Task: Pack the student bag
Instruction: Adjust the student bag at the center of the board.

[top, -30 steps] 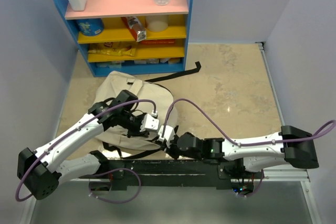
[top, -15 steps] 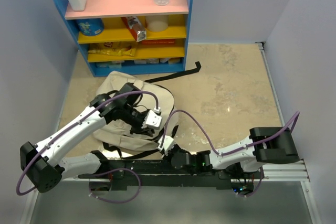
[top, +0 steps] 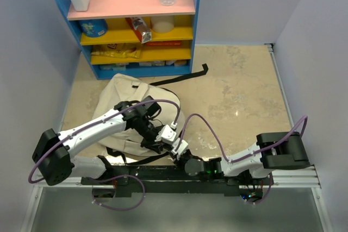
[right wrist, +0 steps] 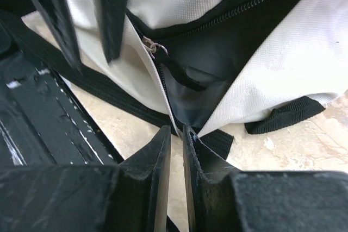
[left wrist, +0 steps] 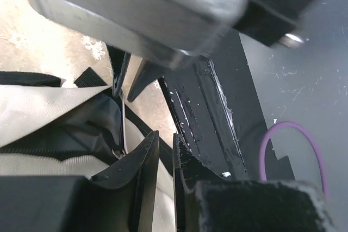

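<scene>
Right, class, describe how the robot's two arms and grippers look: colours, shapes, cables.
Both the left arm and right arm have white links, black joints and a looping purple cable. The left gripper and right gripper have black, wedge-shaped fingers.

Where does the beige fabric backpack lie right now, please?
In the top view, the beige fabric backpack lies left of centre, directly before the blue shelf unit.

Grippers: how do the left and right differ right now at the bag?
The left gripper is over the bag's near edge and strap, with nothing visible between its fingers. The right gripper is at the bag's open zipper, the fabric edge running into its gap. Both are shut to a slit, meeting at the bag's near corner.
</scene>
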`<state>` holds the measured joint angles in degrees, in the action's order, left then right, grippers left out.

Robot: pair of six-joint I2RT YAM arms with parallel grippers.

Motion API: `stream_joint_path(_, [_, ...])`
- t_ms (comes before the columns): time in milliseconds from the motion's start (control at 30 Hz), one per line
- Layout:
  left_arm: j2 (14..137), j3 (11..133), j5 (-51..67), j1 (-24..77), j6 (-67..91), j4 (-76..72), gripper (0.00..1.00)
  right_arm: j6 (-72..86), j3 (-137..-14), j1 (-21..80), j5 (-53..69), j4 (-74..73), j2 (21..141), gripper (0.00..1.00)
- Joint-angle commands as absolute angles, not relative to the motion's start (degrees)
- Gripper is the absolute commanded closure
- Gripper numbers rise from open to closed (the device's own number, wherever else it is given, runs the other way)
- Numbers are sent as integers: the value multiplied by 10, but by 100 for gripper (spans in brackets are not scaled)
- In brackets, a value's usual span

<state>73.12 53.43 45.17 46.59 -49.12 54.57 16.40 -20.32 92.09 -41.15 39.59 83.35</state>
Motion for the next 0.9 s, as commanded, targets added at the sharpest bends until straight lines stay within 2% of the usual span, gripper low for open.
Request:
stream_joint_path(0, [759, 554, 461, 476, -509, 516, 79, 181, -204, 926, -448, 453, 860, 82])
stream_joint_path(267, [776, 551, 375, 501, -436, 418, 81, 205, -201, 935, -444, 478, 898, 84])
stream_joint_path(400, [760, 566, 354, 501, -434, 440, 81, 207, -196, 937, -426, 484, 899, 83])
stream_joint_path(500, [716, 555, 324, 498, -436, 477, 81, 193, -193, 937, -403, 458, 853, 76])
stream_joint_path(667, [641, 538, 290, 497, -426, 513, 81, 128, -192, 937, -380, 390, 696, 69])
stream_joint_path(867, [629, 514, 294, 498, -422, 510, 81, 66, -230, 916, -357, 296, 610, 70])
